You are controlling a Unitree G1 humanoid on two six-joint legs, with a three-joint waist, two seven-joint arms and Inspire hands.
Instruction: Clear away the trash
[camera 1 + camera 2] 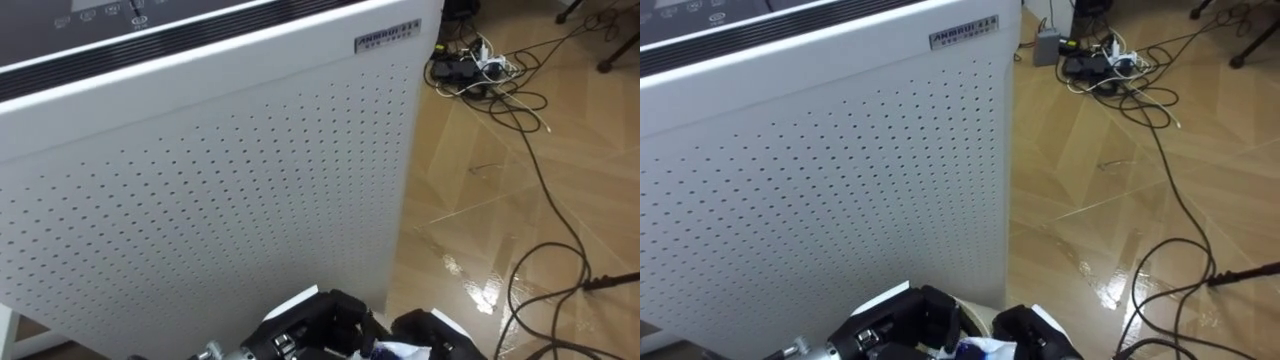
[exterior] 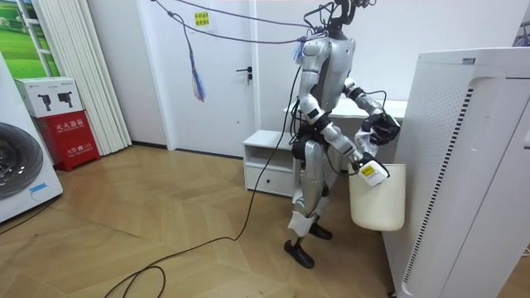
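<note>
A crumpled white and blue wrapper [image 1: 398, 350] sits at the bottom edge of the eye views, in my dark left hand. My left hand has its fingers curled round it. My right hand is lower, fingers curled. In the room view the wrapper [image 2: 373, 172] hangs from my higher hand just above the mouth of a white bin [image 2: 378, 201]. My other hand [image 2: 384, 127] is lower, at the bin's rim. I stand facing a tall white perforated air purifier [image 1: 210, 190].
The air purifier [image 2: 468, 165] stands right behind the bin. On the wooden floor to my right lie a power strip with plugs [image 1: 468, 66] and a long dark cable [image 1: 545, 185]. A low white cabinet [image 2: 269, 161] stands behind me.
</note>
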